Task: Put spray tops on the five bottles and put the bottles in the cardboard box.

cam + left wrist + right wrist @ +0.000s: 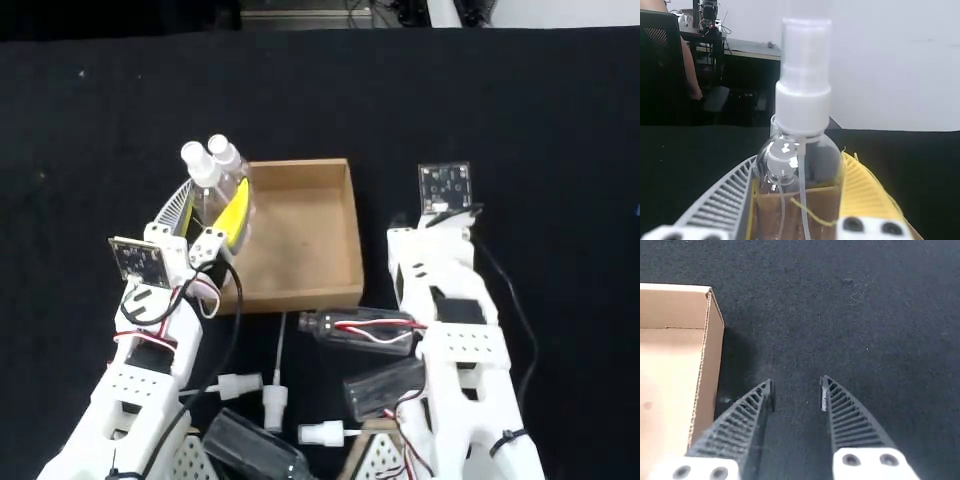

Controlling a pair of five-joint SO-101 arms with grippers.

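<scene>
My left gripper [215, 192] is shut on a clear bottle [805, 175] that carries a white spray top [804, 90]. It holds the bottle upright at the far left corner of the cardboard box [300, 165]. Two white spray tops [208, 155] stand close together there, so a second capped bottle is right against the held one. My right gripper [796, 390] hangs open over bare black cloth, just right of the box wall [712, 365]. Three uncapped bottles lie near the arms' bases [355, 328], [385, 388], [250, 450].
Three loose spray tops [240, 383], [275, 400], [325, 433] lie in front of the box between the arms. A thin white dip tube [280, 345] points toward the box's front wall. The black table stretches wide beyond the box.
</scene>
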